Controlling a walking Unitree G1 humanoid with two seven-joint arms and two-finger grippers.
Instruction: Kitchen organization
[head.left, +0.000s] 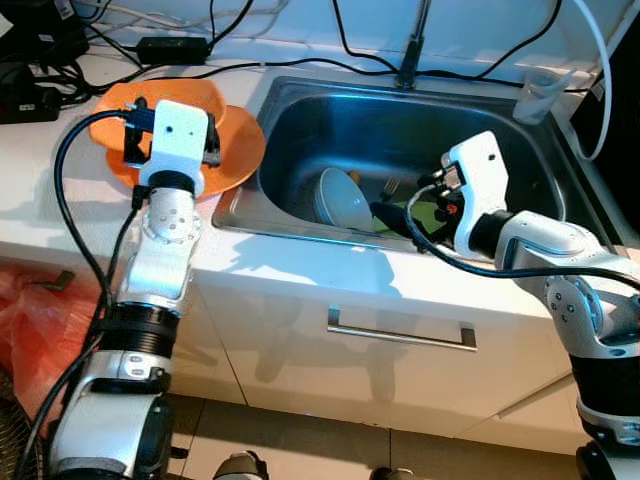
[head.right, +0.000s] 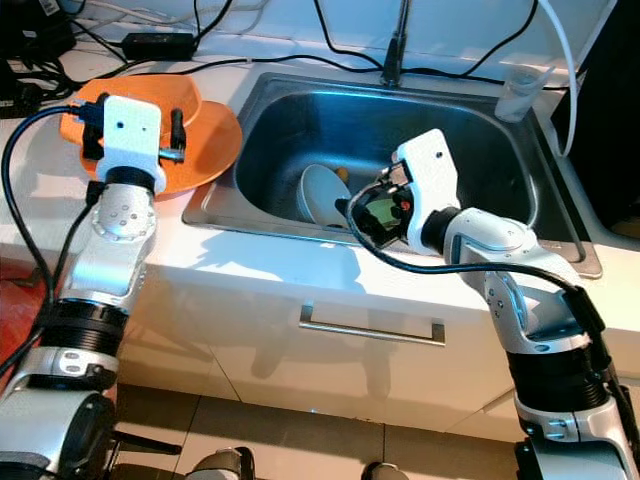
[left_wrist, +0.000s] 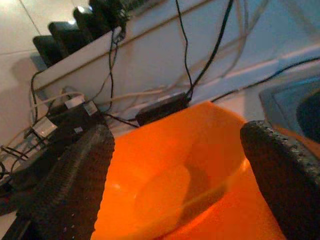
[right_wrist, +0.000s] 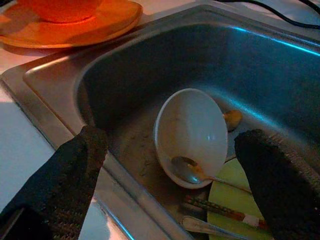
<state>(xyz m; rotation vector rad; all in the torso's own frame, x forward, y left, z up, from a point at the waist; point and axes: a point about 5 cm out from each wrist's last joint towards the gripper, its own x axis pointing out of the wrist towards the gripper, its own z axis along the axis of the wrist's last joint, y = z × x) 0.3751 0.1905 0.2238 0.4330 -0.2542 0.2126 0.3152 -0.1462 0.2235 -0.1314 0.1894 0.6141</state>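
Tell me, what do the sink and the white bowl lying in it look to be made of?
The sink looks like brushed stainless steel: grey, with soft streaked reflections. The white bowl seems glazed ceramic, smooth and glossy, though hard plastic cannot be ruled out.

White countertop (head.left: 60, 190) before me, with a steel sink (head.left: 300, 105) set into it. On the counter to my left lies an orange plate (head.left: 235, 150), its edge reaching the sink rim; an orange bowl (left_wrist: 170, 165) sits on the plate. Black cables (head.left: 250, 65) and a black power adapter (head.left: 172, 46) lie along the back of the counter. A clear plastic cup (head.left: 538, 95) stands at the sink's far right corner. In the basin: a white bowl (right_wrist: 192, 132) tipped on its side, a spoon (right_wrist: 192, 172), chopsticks (right_wrist: 222, 212) and a green plate (right_wrist: 232, 192).
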